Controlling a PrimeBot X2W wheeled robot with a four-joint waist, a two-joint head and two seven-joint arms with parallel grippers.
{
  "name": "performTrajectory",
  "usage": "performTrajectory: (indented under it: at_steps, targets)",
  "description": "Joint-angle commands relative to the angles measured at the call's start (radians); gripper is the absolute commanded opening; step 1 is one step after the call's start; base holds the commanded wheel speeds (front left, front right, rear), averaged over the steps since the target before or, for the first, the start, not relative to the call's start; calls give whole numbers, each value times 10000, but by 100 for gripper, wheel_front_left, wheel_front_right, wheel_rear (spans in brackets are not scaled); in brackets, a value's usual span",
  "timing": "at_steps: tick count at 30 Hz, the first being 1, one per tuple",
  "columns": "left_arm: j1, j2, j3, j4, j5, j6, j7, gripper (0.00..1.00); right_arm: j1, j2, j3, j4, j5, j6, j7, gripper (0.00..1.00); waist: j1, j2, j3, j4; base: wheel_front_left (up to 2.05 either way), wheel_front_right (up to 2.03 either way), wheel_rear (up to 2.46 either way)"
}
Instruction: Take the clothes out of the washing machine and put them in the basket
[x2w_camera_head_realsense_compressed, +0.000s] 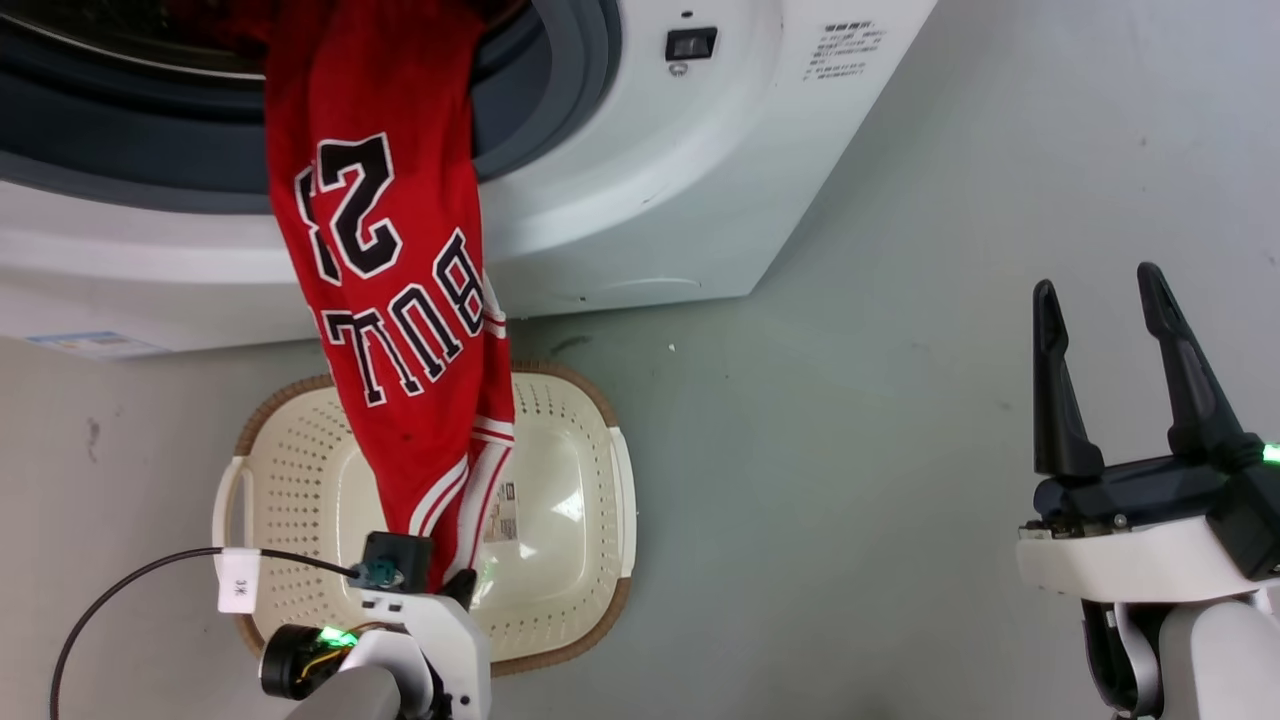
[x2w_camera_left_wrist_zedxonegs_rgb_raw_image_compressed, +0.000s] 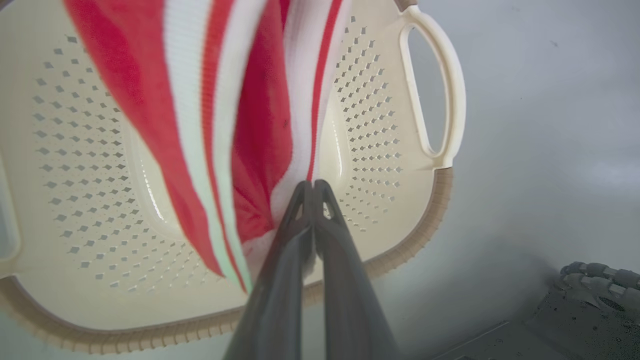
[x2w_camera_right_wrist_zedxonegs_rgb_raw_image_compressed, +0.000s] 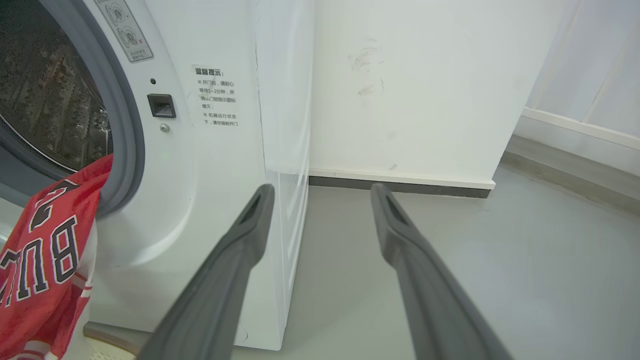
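Left wrist view: left gripper (x2w_camera_left_wrist_zedxonegs_rgb_raw_image_compressed: 312, 186) clamps the red jersey's (x2w_camera_left_wrist_zedxonegs_rgb_raw_image_compressed: 260, 135) trim, basket (x2w_camera_left_wrist_zedxonegs_rgb_raw_image_compressed: 380, 100) just beyond its tips, to pull it from the washing machine (x2w_camera_head_realsense_compressed: 640, 180); right gripper (x2w_camera_head_realsense_compressed: 1097, 282) idles, spread.

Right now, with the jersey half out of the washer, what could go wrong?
1. The jersey has its top end in the drum, draped over the gasket: released now, it may hang from the washer rather than drop into the basket.
2. The left gripper is shut on the striped trim alone; a hard pull could slip it.
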Motion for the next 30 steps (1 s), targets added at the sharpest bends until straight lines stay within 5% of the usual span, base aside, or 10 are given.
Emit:
performTrajectory:
  at_steps: [1,29,30]
  targets:
    - [-204,-112,128,331,-156,-60,6,0,-230,13,7,-70,-11,-7,-24,100,-2,0,314,-42,0,0,0]
    - [-1840,-238,459,1311,-698,424,967,0,-1123,13,-106,-497,8,-7,-24,100,-2,0,2275,-67,0,0,0]
    - [-1872,-220,419,1307,-663,459,931,98,-1135,13,-93,-477,18,-7,-24,100,-2,0,2260,-71,0,0,0]
